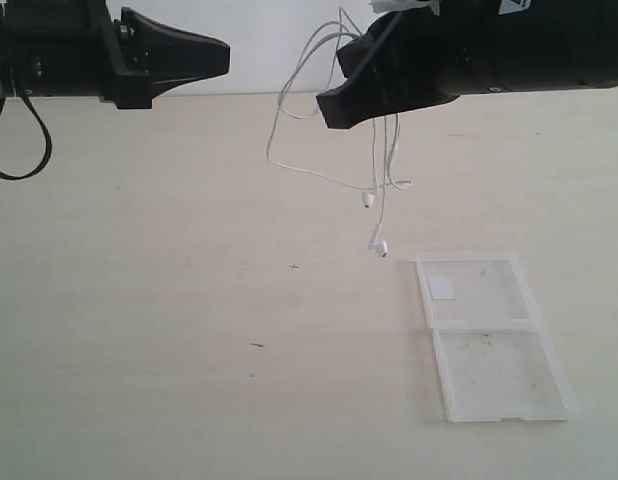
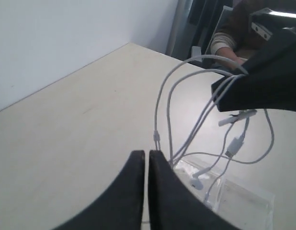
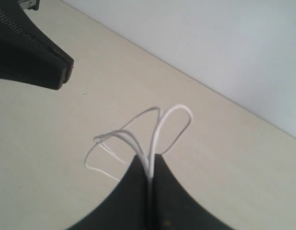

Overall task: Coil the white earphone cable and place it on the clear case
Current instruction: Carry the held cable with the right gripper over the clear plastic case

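The white earphone cable (image 1: 387, 150) hangs in loose loops from my right gripper (image 1: 324, 108), high over the table's far middle. That gripper is shut on several strands (image 3: 157, 125), pinched between its jaws (image 3: 150, 162). Two earbuds (image 1: 378, 247) dangle below, above the tabletop. The clear case (image 1: 489, 360) lies open and flat at the right front, a white sticker (image 1: 443, 288) in its far half. My left gripper (image 1: 226, 55) hovers at the upper left, apart from the cable. Its jaws (image 2: 147, 155) are shut with nothing between them, and the cable loops (image 2: 160, 110) hang just beyond.
The pale tabletop (image 1: 169, 300) carries a few small dark specks (image 1: 257, 345). A white wall runs along the far edge. A seated person's arm (image 2: 224, 43) shows beyond the table in the left wrist view.
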`<action>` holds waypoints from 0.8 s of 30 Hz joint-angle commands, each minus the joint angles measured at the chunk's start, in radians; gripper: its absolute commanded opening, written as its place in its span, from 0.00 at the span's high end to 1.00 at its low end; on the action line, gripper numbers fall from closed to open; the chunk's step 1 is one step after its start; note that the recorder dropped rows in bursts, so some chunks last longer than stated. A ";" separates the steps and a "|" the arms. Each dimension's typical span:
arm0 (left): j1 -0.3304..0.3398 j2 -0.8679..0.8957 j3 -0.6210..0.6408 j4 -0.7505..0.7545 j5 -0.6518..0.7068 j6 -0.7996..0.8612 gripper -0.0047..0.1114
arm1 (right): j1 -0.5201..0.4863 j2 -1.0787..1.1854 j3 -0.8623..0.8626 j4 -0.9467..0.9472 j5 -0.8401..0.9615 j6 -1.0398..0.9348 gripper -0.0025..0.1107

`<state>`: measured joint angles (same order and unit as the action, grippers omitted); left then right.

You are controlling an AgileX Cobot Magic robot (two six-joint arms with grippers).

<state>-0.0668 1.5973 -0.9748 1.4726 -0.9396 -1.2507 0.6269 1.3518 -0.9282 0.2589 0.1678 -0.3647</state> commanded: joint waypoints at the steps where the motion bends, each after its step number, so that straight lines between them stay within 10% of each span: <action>1: 0.028 0.001 0.001 -0.007 -0.044 -0.002 0.96 | -0.006 -0.012 -0.009 -0.009 -0.005 0.001 0.98; 14: 0.209 -0.072 0.241 -0.180 -0.282 0.205 0.96 | -0.084 -0.169 0.044 -0.014 0.117 0.001 0.98; 24: 0.220 -0.267 0.472 -0.247 -0.282 0.317 0.96 | -0.111 -0.277 0.203 -0.014 0.093 0.064 0.98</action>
<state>0.1513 1.3849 -0.5533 1.2603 -1.2067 -0.9637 0.5206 1.0985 -0.7580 0.2488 0.2787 -0.3198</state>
